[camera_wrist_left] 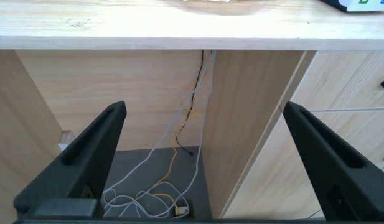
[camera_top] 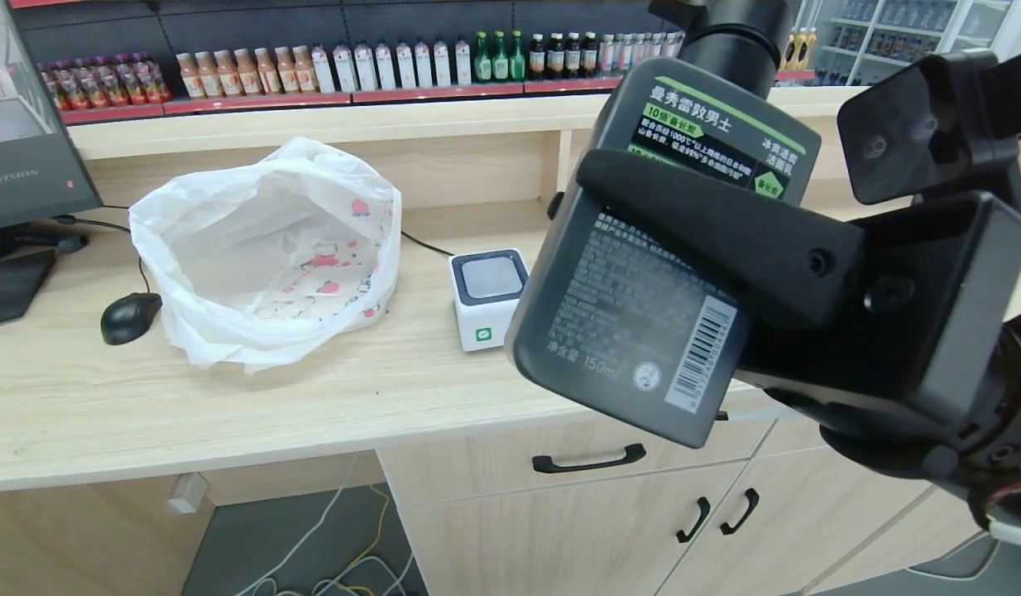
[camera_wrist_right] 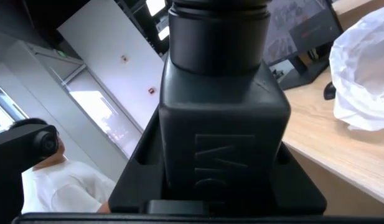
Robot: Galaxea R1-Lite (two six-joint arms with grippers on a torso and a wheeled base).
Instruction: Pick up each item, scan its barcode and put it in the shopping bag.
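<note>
Grips a dark grey bottle point(camera_top: 610, 331) in the right gripper point(camera_top: 709, 223), partly closed, with one finger slanting across the printed back label and the other hidden behind. Holds it tilted in the air, seen over the worktop's point(camera_top: 312, 389) front edge toward the right end, black cap point(camera_top: 738, 33) uppermost, barcode point(camera_top: 705, 348) uncovered just below that finger. Appears just right of the white cube scanner point(camera_top: 486, 298). Stands well apart from the white plastic shopping bag point(camera_top: 262, 248), open-mouthed toward the worktop's left end, computer mouse point(camera_top: 130, 317) beside it. Has the left gripper point(camera_wrist_left: 204, 109) spread wide, nothing between its fingers point(camera_wrist_left: 86, 162), low before the front edge, facing loose cables point(camera_wrist_left: 179, 155).
</note>
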